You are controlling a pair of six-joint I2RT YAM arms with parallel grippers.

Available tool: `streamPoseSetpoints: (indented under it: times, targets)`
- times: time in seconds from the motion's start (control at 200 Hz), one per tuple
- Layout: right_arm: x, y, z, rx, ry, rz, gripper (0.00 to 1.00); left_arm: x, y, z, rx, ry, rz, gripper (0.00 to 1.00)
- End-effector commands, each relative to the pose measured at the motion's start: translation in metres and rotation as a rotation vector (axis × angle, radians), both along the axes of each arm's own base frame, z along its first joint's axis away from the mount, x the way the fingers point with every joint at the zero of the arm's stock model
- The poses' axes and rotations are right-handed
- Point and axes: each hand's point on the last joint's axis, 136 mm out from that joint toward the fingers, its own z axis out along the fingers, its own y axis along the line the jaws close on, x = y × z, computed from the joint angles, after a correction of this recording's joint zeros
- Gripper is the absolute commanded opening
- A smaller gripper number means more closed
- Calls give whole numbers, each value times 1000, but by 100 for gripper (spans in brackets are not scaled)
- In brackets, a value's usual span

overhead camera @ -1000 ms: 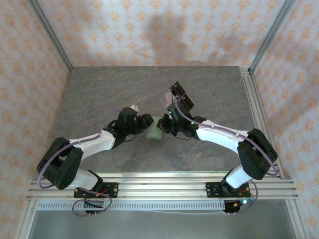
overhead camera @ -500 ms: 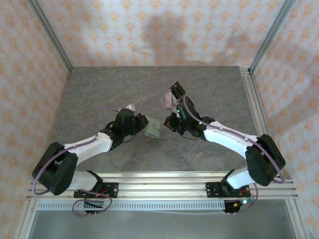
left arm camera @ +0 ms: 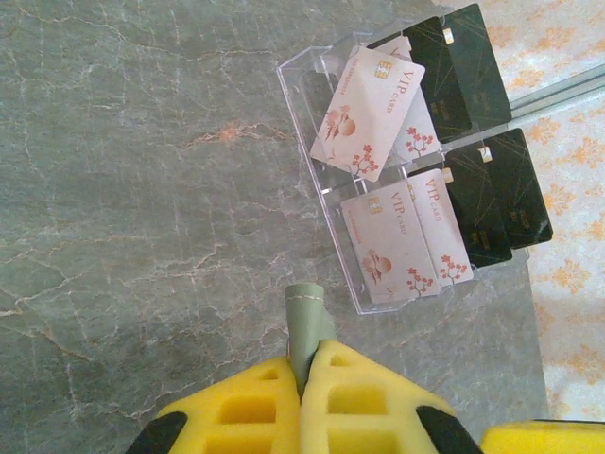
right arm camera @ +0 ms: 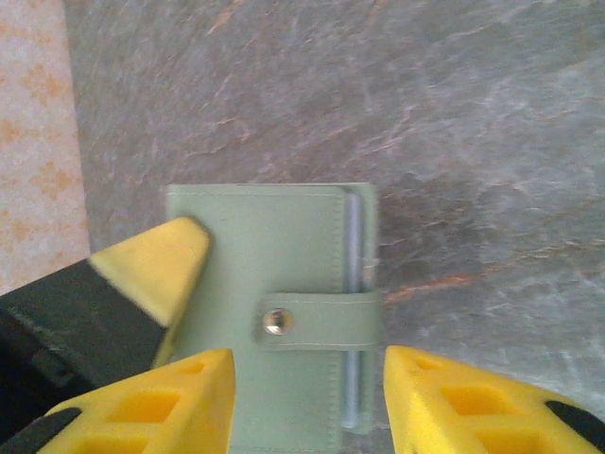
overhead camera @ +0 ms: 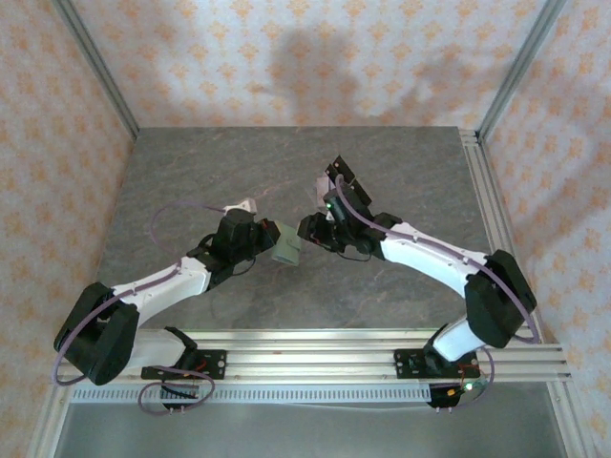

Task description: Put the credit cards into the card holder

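Listener: Fingers first, please. What have yours got?

Robot: My left gripper is clamped tight on one thin edge of the sage-green card holder, which stands edge-on between its yellow pads. My right gripper is partly spread and holds nothing, with a pad on either side of the clasp tab. The holder sits between my two wrists. It is held clear of the grey stone table.

Listener: And further out?

Robot: Beyond the holder is a clear plastic tray holding the credit cards. They are pink VIP cards and black cards, overlapping each other. None is in the holder.

Listener: What could go wrong from here?

Robot: The snap looks fastened, so I judge the tab has to be pulled open first. My left grip has only a narrow edge. A hard tug from the right could twist the holder out of that grip and drop it. If my right pads close on the whole body and miss the tab, they would just squeeze the holder more firmly closed.
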Motion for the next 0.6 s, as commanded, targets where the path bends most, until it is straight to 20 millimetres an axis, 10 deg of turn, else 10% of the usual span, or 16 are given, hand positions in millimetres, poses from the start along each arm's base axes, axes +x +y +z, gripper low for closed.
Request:
streamPoseSetpoints:
  times: [0.0, 0.596]
  targets:
    - [1, 6, -4, -55, -4, 24, 46, 3, -2, 10, 22, -36, -4, 0]
    - [1, 30, -31, -107, 49, 64, 42, 5, -10, 24, 11, -63, -17, 0]
